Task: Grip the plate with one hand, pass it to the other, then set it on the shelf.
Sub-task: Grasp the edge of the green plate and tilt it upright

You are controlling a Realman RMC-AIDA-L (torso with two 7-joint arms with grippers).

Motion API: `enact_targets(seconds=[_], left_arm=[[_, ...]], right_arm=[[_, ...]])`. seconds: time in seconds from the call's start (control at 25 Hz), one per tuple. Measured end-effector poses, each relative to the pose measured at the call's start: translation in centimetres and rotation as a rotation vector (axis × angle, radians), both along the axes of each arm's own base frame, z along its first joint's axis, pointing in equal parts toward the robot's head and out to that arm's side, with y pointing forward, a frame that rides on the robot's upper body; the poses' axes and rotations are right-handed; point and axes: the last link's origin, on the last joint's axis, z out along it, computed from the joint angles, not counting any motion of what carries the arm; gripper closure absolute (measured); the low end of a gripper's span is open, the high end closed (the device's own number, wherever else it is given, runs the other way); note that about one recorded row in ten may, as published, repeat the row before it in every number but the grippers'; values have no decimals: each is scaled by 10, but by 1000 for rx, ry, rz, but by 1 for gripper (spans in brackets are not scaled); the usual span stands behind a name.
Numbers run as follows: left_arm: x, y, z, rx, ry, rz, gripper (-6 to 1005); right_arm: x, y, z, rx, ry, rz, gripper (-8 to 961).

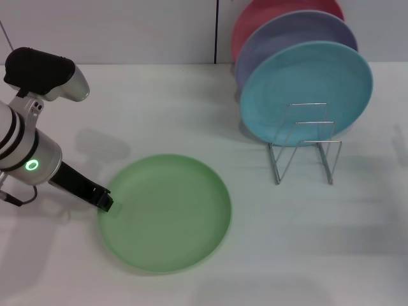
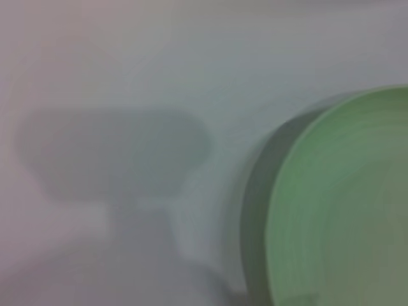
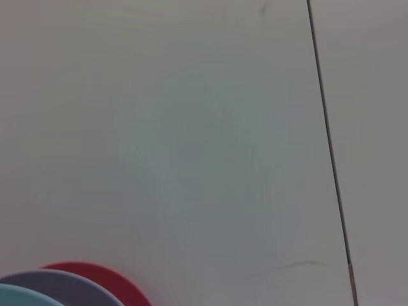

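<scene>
The light-green plate [image 1: 169,213] lies flat on the white table, front centre. My left gripper [image 1: 107,202] is at the plate's left rim, its tip over the edge. The left wrist view shows the plate's rim [image 2: 344,204] close by, with a dark shadow beside it. The silver wire shelf [image 1: 305,150] stands at the back right, its front slots bare. My right gripper is out of view; its wrist camera faces the wall above the shelf.
A turquoise plate [image 1: 306,89], a lavender plate [image 1: 287,38] and a red plate [image 1: 268,13] stand upright behind the shelf's front loops; their tops show in the right wrist view [image 3: 57,287]. A wall runs along the table's back.
</scene>
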Motion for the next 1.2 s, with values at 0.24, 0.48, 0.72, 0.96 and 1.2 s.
enact_targets(seconds=[0.24, 0.48, 0.72, 0.96, 1.2], left_arm=[[-1, 1, 1, 3, 10, 1, 785], [-1, 0, 0, -2, 12, 5, 793], [-2, -1, -1, -8, 13, 10, 802], [-1, -2, -5, -20, 24, -8, 811], [-1, -3, -8, -33, 37, -25, 840]], right_arm=[[0, 0, 0, 0, -1, 0, 351], [0, 0, 0, 0, -1, 0, 352], [0, 0, 0, 1, -1, 1, 351], [0, 0, 0, 1, -1, 1, 353], [0, 0, 0, 1, -1, 0, 350]])
